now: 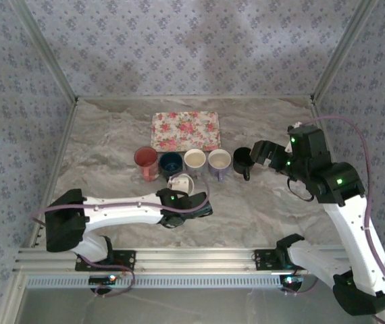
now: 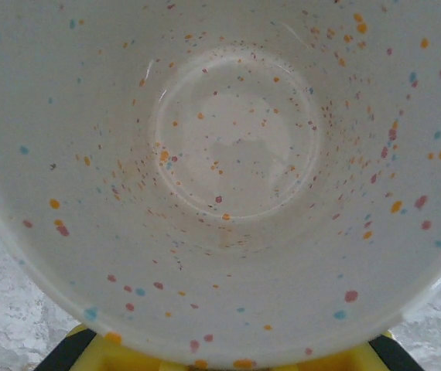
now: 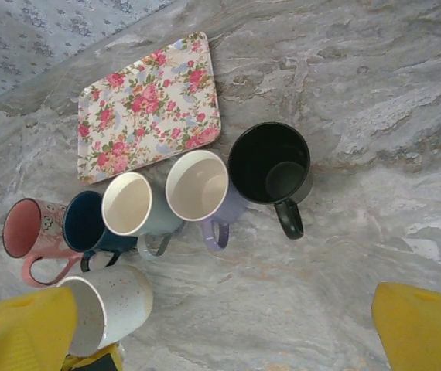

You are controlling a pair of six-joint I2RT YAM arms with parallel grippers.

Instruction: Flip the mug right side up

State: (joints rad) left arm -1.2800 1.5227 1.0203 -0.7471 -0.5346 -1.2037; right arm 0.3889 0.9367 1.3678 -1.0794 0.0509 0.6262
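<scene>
**Item:** speckled mug point(image 1: 180, 181), white with coloured flecks. This is the piece you are to turn.
**Location:** just in front of a row of five upright mugs point(image 3: 197, 185), near side of the marble table point(image 1: 273, 209), with the floral tray point(image 1: 186, 130) behind the row.
**Attitude:** lying tilted, with its mouth facing back along the left arm. The left wrist camera looks straight into the bowl. You cannot tell whether its side touches the table.

**Left gripper** point(image 1: 181, 192)**:** closed on the mug's handle. Both yellow pads show under the lip.
**Right gripper** point(image 1: 263, 156)**:** spread wide and empty, beside the black mug point(image 1: 243, 160) at the row's right end, well apart from the work.

**Step in hand, as judged:** the mug is gripped and partly rotated, but not yet upright.

**Next move calls for:**
- Roll your left wrist until the mouth faces up.
- Keep the body clear of the navy mug point(image 1: 171, 162) and the cream mug point(image 1: 195, 160) behind it.
- Lower the base flat onto the table, then part the fingers.
- A handle grip may slip, so turn slowly.
</scene>
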